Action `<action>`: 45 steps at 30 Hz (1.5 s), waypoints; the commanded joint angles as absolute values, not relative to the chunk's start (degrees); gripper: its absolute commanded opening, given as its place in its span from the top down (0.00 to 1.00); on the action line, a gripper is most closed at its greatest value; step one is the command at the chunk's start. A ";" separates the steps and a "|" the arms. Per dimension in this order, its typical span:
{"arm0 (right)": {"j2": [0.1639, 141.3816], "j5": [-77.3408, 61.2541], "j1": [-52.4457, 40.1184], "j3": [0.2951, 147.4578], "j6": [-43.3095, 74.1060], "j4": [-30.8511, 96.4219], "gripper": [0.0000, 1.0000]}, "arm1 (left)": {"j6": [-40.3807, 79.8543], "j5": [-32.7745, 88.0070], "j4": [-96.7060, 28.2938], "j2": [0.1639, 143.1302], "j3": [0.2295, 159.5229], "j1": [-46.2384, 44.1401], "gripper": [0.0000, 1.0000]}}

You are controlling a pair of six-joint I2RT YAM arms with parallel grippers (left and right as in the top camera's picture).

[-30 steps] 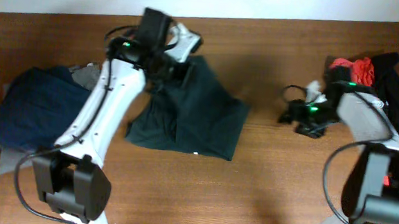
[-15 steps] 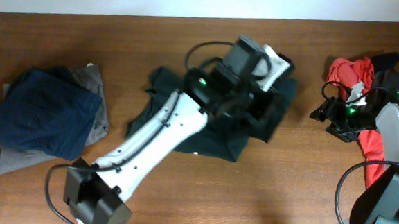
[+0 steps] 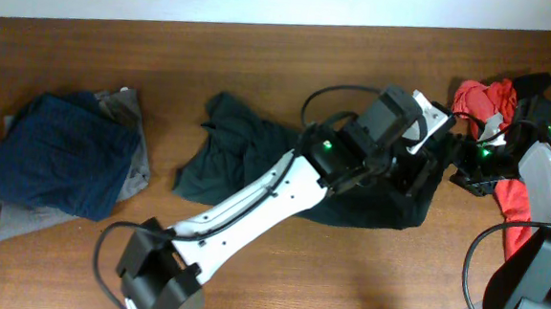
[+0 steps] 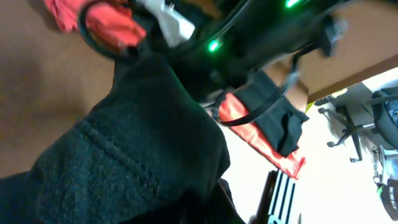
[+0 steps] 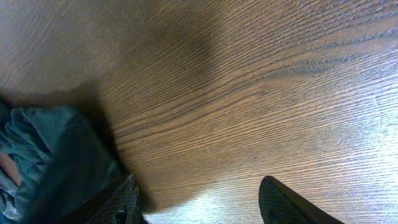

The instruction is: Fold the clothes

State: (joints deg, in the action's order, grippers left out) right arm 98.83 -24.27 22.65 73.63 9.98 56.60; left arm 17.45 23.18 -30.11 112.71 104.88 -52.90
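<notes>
The left arm has swung right across the worktop [image 3: 281, 59], and the dark green garment [image 3: 256, 163] has come with it, now drawn out into a long rumpled band from the middle towards the right side. The left end effector [image 3: 418, 168] is clenched on that garment's right edge. Its wrist view is filled with the thick, felt-like fabric and a stitched seam. The right end effector [image 5: 198, 196] is released, its two dark fingers spread wide over bare board, just beside a bunched corner of the green cloth.

The worktop is brown wood with a clear running grain, matt and lightly streaked. A pale wall [image 3: 266, 1] runs along its far edge. Beyond the near right edge, the left wrist view shows a light floor and the star bases of office chairs [image 4: 360, 124].

At the left lies a squarish folded navy garment [image 3: 60, 156] on a grey garment [image 3: 134, 117]. At the far right sits a crumpled red and black heap [image 3: 485, 95].
</notes>
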 commanded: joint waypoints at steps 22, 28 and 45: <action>97.69 -23.73 23.00 74.56 8.40 56.40 0.32 | 13.63 -8.19 -51.55 120.92 105.58 -45.39 0.99; 97.69 -23.73 23.00 74.56 8.40 56.36 0.32 | 13.93 -8.86 -56.34 121.95 105.47 -44.16 0.99; 97.69 -23.73 23.00 74.56 7.92 56.38 0.32 | 14.39 -7.31 -65.93 120.77 112.44 -27.99 0.01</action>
State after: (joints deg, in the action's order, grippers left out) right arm 98.83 -24.27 22.70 73.63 8.71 56.42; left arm 14.52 -7.94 -64.51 121.62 109.65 -33.04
